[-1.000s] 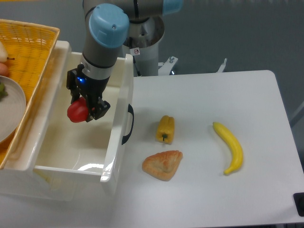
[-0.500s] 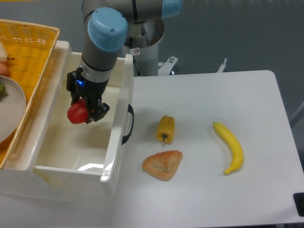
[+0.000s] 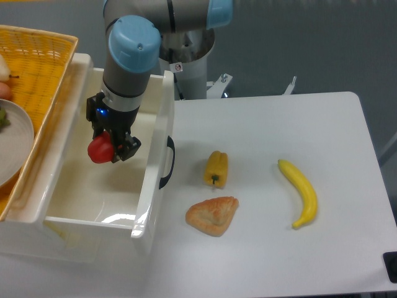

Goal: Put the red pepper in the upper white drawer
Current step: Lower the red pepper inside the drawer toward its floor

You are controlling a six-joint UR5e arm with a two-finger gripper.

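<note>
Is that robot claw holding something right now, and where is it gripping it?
Yes, the gripper holds the red pepper by its sides, above the white drawer.

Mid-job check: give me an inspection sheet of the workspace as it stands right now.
Surface: white table, no spills seen.
Job's things: red pepper held over the open upper white drawer, not yet released.
Clutter: yellow pepper, pastry, banana on the table; yellow wicker basket with a plate left of the drawer.
Grippers: claw shut on the red pepper.
Cables: nothing seen.
Surroundings: grey floor, robot base behind the table.
</note>
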